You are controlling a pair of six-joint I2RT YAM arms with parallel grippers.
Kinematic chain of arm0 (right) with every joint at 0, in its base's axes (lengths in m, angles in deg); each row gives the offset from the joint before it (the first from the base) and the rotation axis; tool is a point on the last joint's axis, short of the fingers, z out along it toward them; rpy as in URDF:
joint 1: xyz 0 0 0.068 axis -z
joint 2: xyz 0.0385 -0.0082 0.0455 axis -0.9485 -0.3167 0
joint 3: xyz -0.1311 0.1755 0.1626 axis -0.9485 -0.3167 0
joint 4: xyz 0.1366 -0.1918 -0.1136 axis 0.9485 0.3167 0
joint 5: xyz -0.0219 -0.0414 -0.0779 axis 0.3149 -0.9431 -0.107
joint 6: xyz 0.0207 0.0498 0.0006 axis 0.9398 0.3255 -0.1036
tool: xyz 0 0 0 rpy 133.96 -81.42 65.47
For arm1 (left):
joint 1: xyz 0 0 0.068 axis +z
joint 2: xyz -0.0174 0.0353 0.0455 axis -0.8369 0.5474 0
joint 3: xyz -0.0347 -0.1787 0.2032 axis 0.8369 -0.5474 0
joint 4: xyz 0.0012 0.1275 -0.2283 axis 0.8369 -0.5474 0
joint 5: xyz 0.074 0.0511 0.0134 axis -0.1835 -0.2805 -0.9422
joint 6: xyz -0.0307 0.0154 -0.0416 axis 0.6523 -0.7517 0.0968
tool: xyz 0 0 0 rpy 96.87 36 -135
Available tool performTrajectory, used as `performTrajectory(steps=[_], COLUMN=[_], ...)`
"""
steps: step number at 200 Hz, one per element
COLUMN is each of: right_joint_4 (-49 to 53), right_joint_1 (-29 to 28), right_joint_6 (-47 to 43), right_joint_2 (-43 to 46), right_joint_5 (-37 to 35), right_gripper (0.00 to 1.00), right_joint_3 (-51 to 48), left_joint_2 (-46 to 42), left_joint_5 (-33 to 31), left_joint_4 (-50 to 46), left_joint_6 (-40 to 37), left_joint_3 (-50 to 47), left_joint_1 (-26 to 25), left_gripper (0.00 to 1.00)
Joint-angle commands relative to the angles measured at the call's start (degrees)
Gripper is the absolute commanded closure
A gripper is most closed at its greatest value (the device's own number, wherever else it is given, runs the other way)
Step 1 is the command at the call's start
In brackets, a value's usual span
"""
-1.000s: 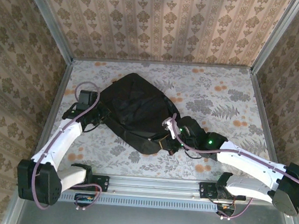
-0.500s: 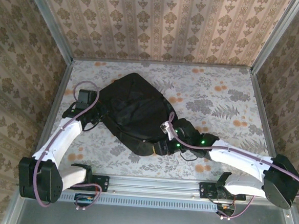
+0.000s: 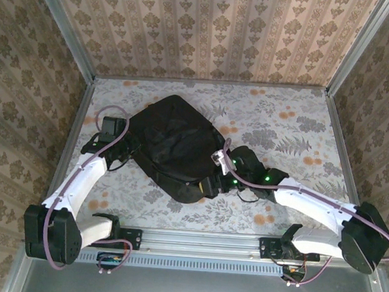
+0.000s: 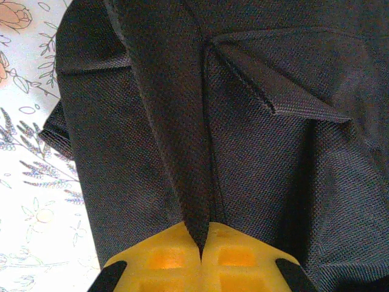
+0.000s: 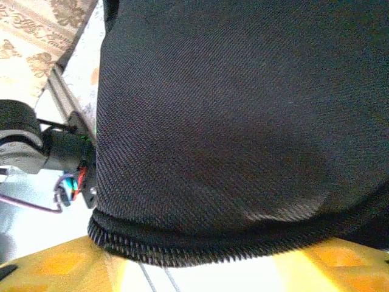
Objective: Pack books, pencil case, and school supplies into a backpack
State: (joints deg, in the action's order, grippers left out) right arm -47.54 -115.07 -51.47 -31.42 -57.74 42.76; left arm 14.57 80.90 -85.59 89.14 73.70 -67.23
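Left wrist view: backpack fabric pinched, right side slack

Nearest the arm bases, the right fingers (image 5: pixel 55 264) stand parted under the corded near hem of the backpack (image 3: pixel 174 144), gripping nothing; the seam merely lies across them, probably so that this edge can be lifted or re-taken; farther in, on the bag's left flank, the left fingers (image 4: pixel 164 261) are clenched on a raised ridge of the black weave, which I judge anchors the bag against sliding; the backpack itself lies slumped on the floral surface (image 3: pixel 296 126), between both arms and left of middle; what it contains cannot be told; beyond it the patterned surface runs to the far wall.
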Motion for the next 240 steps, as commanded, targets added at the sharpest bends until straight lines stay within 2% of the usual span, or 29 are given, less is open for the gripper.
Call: performTrajectory(steps=[1, 33, 60, 90, 123, 188, 240], right_joint_4=[-4.9, -3.7, 1.1, 3.7, 2.9, 5.3, 4.8], right_joint_1=[-0.3, -0.4, -0.5, -2.2, -6.0, -9.5, -11.7], right_joint_6=[1.7, 2.2, 3.7, 3.1, 2.2, 0.2, -0.2], right_joint_2=[-1.2, 0.2, 0.5, 1.7, 5.6, 0.2, -3.1], right_joint_5=[6.5, 6.1, 3.3, 1.8, -5.7, -12.5, -13.2], right_gripper=[0.41, 0.48, 0.52, 0.50, 0.46, 0.46, 0.54], right_joint_3=[1.0, 0.4, 1.2, 1.0, -0.6, 4.2, 6.8], left_joint_2=[-0.5, 0.0, 0.1, 0.1, 0.2, 0.0, 0.5], left_joint_5=[-1.5, -1.1, -0.8, -0.7, -0.8, -0.6, -0.4], left_joint_4=[3.1, 3.3, 3.3, 3.3, 3.4, 3.6, 4.1], left_joint_6=[-0.7, -0.3, -0.3, -0.7, -0.5, -0.5, 0.0], left_joint_3=[1.6, 1.5, 1.7, 1.9, 1.8, 1.6, 1.5], left_joint_1=[0.4, 0.4, 0.5, 0.4, 0.3, 0.3, 0.1], left_gripper=[1.00, 1.00, 1.00, 1.00, 1.00, 1.00, 1.00])
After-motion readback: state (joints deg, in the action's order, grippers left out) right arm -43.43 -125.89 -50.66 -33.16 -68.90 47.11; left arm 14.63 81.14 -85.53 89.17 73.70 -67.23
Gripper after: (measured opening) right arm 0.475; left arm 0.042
